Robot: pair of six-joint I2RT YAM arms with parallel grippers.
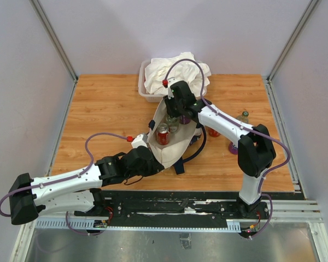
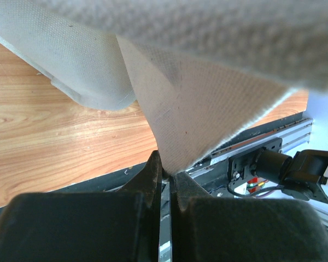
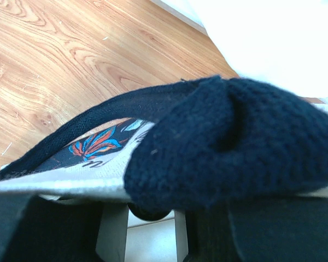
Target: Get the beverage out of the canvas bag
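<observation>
Two grippers work this one. The left gripper (image 2: pixel 165 173) is pressed tight together, pinching a fold of the canvas bag (image 2: pixel 208 103) at its near rim. The right gripper (image 3: pixel 145 221) sits at the far rim with the navy strap (image 3: pixel 235 142) bunched across its fingers. Whether it truly bites, I cannot tell. Between the two, the bag's mouth is held apart on the table (image 1: pixel 98 109), and there's the beverage: a red can (image 1: pixel 163 134), upright inside. It looks rigid, smooth and likely slippery, with some heft if full. My call is to come straight down and grip across its round body just under the top rim. The canvas is soft and would probably sag inward once released.
</observation>
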